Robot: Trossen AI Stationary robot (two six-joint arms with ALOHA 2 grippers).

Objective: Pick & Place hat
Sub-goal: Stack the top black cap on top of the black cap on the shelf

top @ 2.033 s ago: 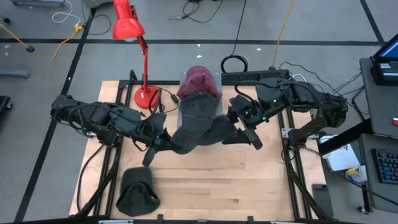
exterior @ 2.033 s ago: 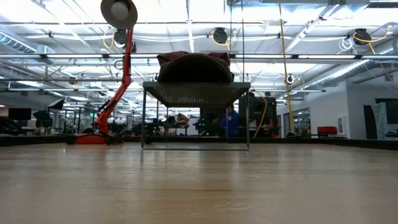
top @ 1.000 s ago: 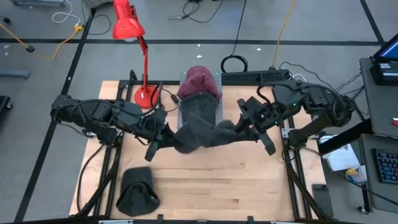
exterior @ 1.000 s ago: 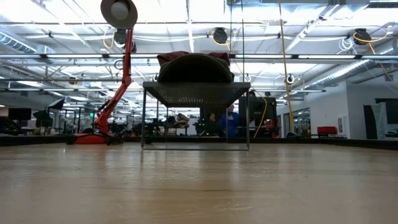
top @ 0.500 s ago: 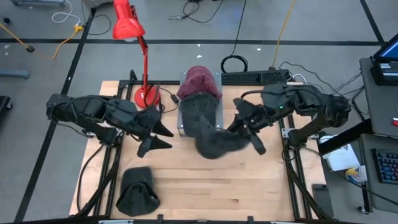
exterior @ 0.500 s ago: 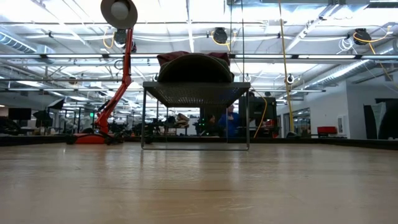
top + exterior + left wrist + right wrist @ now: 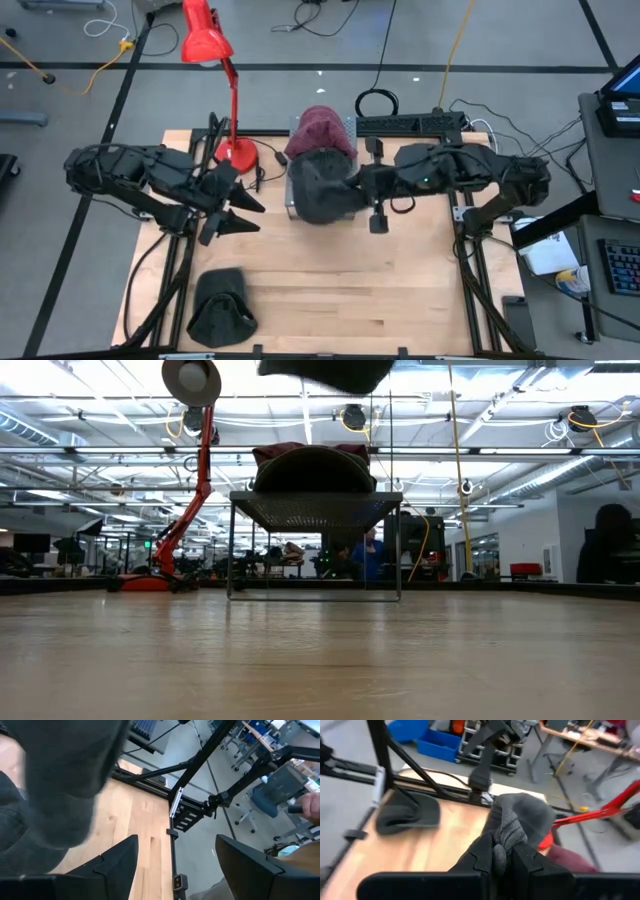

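Observation:
My right gripper (image 7: pixel 354 186) holds a dark grey knit hat (image 7: pixel 320 190) in the air above the mesh rack (image 7: pixel 315 510). In the low view the hat's underside (image 7: pixel 325 372) shows at the top edge, clear of the rack. My left gripper (image 7: pixel 236 210) stands open to the left of the rack, nothing between its fingers (image 7: pixel 117 862); its wrist view shows the grey hat (image 7: pixel 55 780) close ahead. A second dark hat (image 7: pixel 220 305) lies on the table at the near left. My right gripper pinches a bunched fold of the knit hat (image 7: pixel 509 836) between its two fingers. The fingers come roughly level from the table's right side. The hat is lifted clear and bulges out beyond the fingertips over the rack.
On the rack lie a maroon hat (image 7: pixel 320 130) and a dark domed hat (image 7: pixel 315 470). A red desk lamp (image 7: pixel 205 40) stands at the far left with its base (image 7: pixel 236 155) beside the rack. Bare wood (image 7: pixel 340 290) lies in front of the rack.
My left gripper has opened, let go of the grey hat and drawn back toward the table's left edge. My right gripper has carried the hat left and toward the far edge, over the rack. The hat, stretched between both grippers before, is bunched at the right gripper alone.

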